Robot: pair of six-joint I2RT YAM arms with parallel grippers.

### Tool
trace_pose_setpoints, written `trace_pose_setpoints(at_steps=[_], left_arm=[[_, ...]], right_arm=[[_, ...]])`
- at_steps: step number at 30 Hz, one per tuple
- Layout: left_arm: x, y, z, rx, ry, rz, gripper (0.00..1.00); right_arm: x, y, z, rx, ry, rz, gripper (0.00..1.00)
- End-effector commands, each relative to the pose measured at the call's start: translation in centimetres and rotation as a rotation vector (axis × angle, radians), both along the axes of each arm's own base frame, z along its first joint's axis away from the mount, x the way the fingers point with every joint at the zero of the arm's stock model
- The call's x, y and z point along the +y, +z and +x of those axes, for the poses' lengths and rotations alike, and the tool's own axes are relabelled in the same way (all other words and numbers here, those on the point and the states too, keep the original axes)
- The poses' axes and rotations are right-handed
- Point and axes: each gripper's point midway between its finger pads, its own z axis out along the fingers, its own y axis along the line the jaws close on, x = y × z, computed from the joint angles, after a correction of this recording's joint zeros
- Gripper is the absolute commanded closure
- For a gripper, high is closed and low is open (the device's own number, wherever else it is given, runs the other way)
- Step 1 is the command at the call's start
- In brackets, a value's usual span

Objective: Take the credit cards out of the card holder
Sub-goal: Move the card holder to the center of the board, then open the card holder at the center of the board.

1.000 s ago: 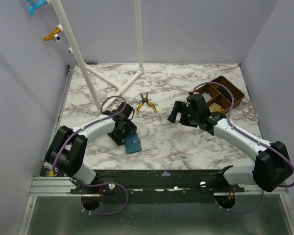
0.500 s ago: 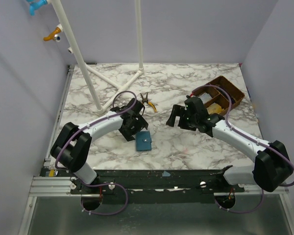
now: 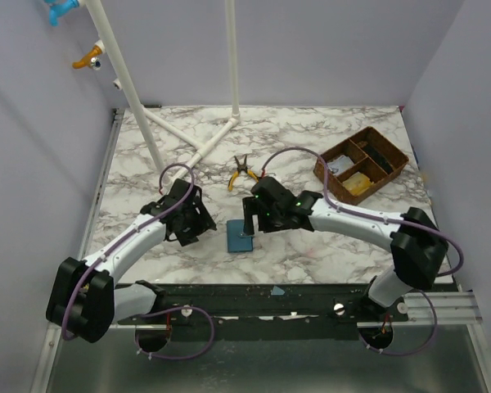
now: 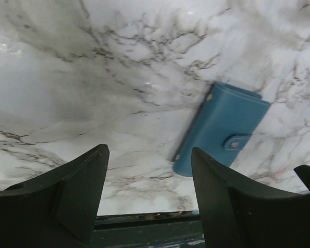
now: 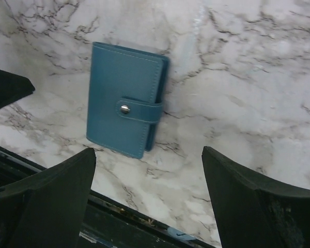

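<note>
Both arms are just finishing a swap: the left pincer [image 4: 149, 160] is backing away to the left, wide and empty, while the right pincer [image 5: 149, 160] is swinging in from the tray [image 3: 362, 164] side, hovering over the card holder [image 5: 125, 113], also wide and empty. That holder is lying flat and snapped shut near the marble desk's [image 3: 311, 246] front edge, so I reckon unfastening is coming next. Pliers [image 3: 243, 173] and a white pipe frame [image 3: 198, 147] are sitting farther back, pale lilac walls [image 3: 33, 164] closing round.
</note>
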Motion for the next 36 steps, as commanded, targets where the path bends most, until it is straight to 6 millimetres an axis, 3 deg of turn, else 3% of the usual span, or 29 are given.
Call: trace_pose_setpoints(at_steps=[1,6,12,14,20,23,36], left_arm=[[0.4,-1.0,-1.6,-0.001,-0.094,-0.068,0.35],[1.5,-1.3,-1.9,-0.034,-0.077,-0.067,0.37],[1.2,-1.1,-1.7,-0.064,-0.070,-0.104,0.39],[1.1,-1.1,-1.7,-0.064,-0.072,-0.107,0.39],[1.0,-1.4,-1.7,-0.068,-0.084,-0.113,0.39],[0.9,-1.5,-1.7,-0.066,-0.089,-0.118,0.39],[0.6,-1.5,-1.4,-0.051,-0.095,-0.124,0.39]], right_arm=[[1.3,-1.3,0.4,-0.021,-0.013,-0.115,0.16],[2.9,-2.4,0.6,-0.047,-0.028,-0.200,0.21],[4.5,-3.4,0.5,-0.086,-0.055,-0.297,0.32],[4.6,-3.6,0.6,-0.101,-0.082,-0.337,0.39],[4.4,-4.3,0.3,-0.113,-0.114,-0.371,0.44],[4.1,-4.2,0.9,-0.133,-0.137,-0.401,0.55],[5.1,-4.4,1.1,-0.140,-0.124,-0.360,0.53]])
